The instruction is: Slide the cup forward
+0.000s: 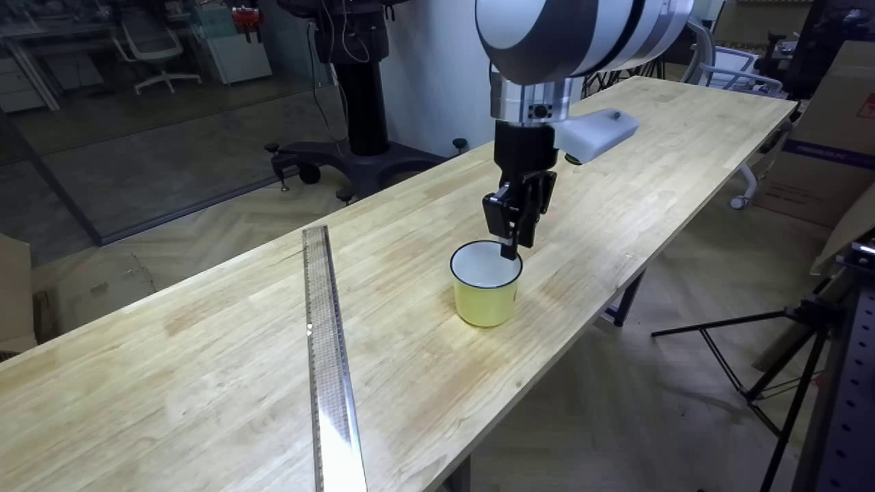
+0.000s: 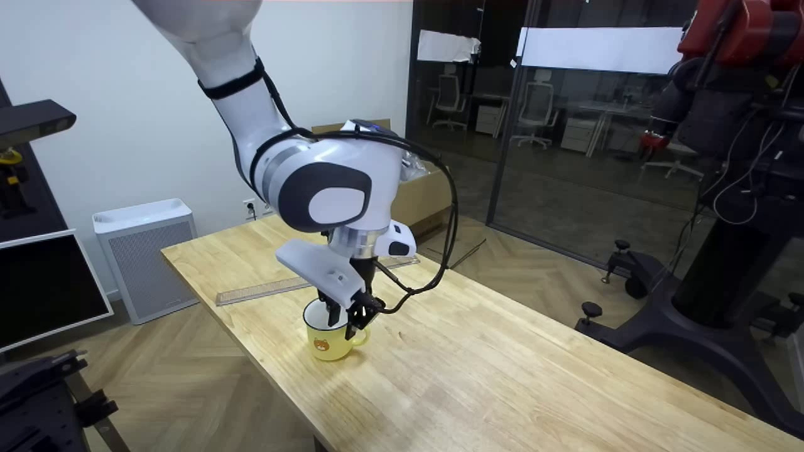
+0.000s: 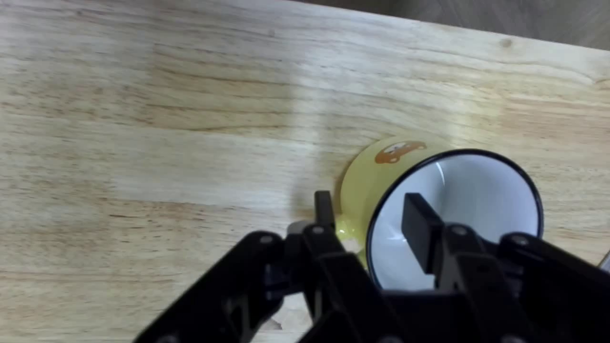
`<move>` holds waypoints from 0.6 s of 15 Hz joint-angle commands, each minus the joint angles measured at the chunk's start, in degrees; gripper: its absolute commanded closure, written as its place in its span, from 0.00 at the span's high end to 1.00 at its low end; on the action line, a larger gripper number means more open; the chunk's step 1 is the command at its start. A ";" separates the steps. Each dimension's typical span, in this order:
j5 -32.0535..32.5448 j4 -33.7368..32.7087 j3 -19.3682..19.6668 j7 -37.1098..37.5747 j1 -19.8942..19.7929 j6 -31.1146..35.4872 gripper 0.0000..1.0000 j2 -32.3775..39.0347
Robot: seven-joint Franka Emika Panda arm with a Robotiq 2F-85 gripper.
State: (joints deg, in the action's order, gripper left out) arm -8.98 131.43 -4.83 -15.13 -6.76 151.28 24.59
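Observation:
The yellow cup stands upright on the wooden table, with a white inside and a dark rim. In an exterior view the cup shows a small bear print, and its handle points to the right. My gripper points down at the cup's rim; it also shows in an exterior view. In the wrist view the gripper is open, with one finger over or inside the cup's mouth and one outside its wall. The cup's wall lies between the fingers with gaps visible. The handle is mostly hidden there.
A long clear ruler lies across the wooden table, beyond the cup in an exterior view. The table's long edge runs near the cup. A robot stand is on the floor beside the table.

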 commanded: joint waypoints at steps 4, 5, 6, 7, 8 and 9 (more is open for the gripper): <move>4.09 5.99 3.66 6.54 2.99 0.22 0.95 -9.79; 4.94 6.58 4.16 7.41 3.44 0.01 0.98 -11.09; 6.18 6.98 4.79 8.66 4.00 -0.37 1.00 -12.22; 7.67 7.46 5.42 10.15 4.61 -0.62 1.00 -13.42; 9.06 7.75 5.93 11.49 5.05 -1.24 1.00 -14.45; 9.77 7.93 6.06 12.09 5.17 -2.02 1.00 -15.43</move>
State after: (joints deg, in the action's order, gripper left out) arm -2.45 136.93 -0.37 -7.97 -3.36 150.90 13.84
